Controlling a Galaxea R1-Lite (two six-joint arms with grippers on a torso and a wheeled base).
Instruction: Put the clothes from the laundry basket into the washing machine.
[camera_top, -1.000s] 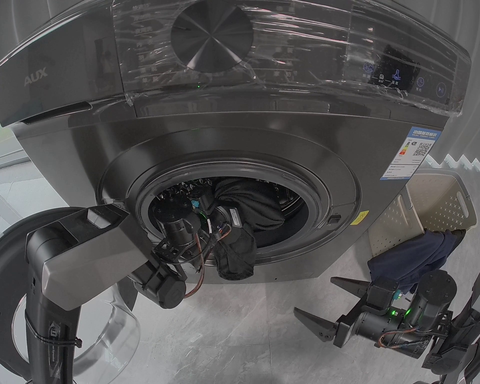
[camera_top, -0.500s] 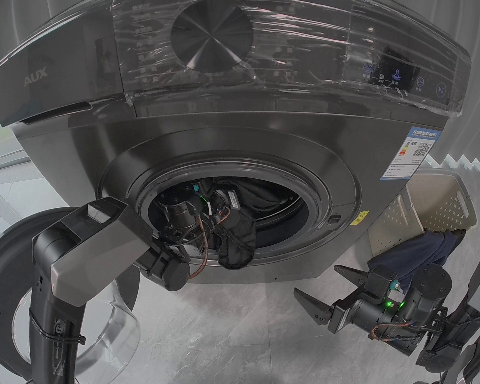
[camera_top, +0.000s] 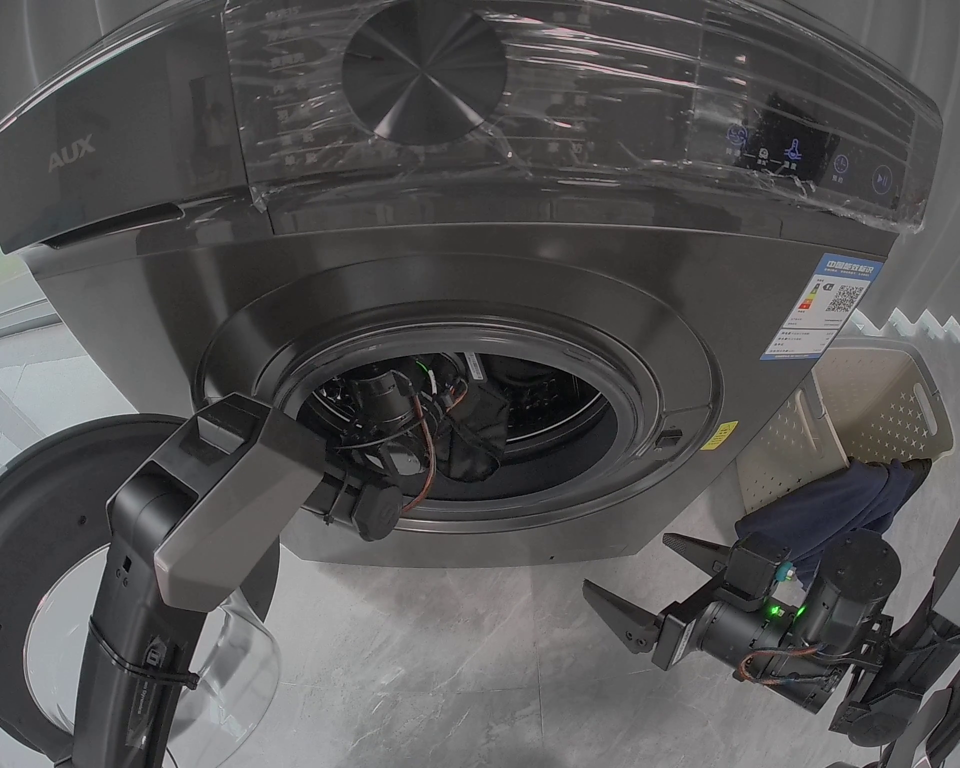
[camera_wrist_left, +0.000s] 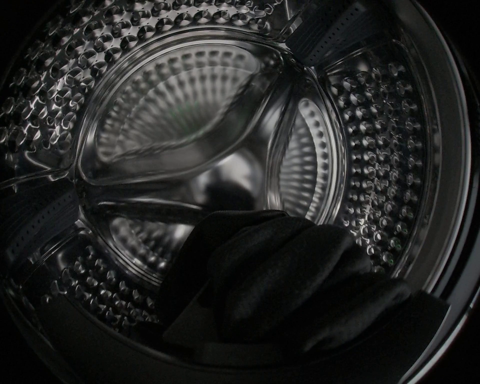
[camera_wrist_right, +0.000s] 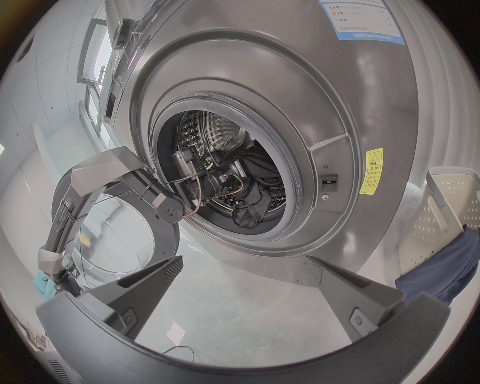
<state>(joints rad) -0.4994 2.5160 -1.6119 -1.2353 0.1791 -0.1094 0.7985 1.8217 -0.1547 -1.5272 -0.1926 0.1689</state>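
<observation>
A black garment (camera_top: 478, 440) hangs limp inside the washing machine (camera_top: 600, 270) at the left hand (camera_top: 445, 395) — whether it pinches the cloth, I cannot tell. The right hand (camera_top: 630, 568) hovers spread near the laundry basket (camera_top: 885, 390), where a navy garment (camera_top: 830, 510) drapes over the rim — soft, light, likely best pinched at a bunched fold.

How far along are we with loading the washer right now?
Done: the black garment is inside the washing machine drum. In hand: the left tool is in there with it; release unclear. Left: a navy garment draped over the laundry basket, near the open right tool.
</observation>
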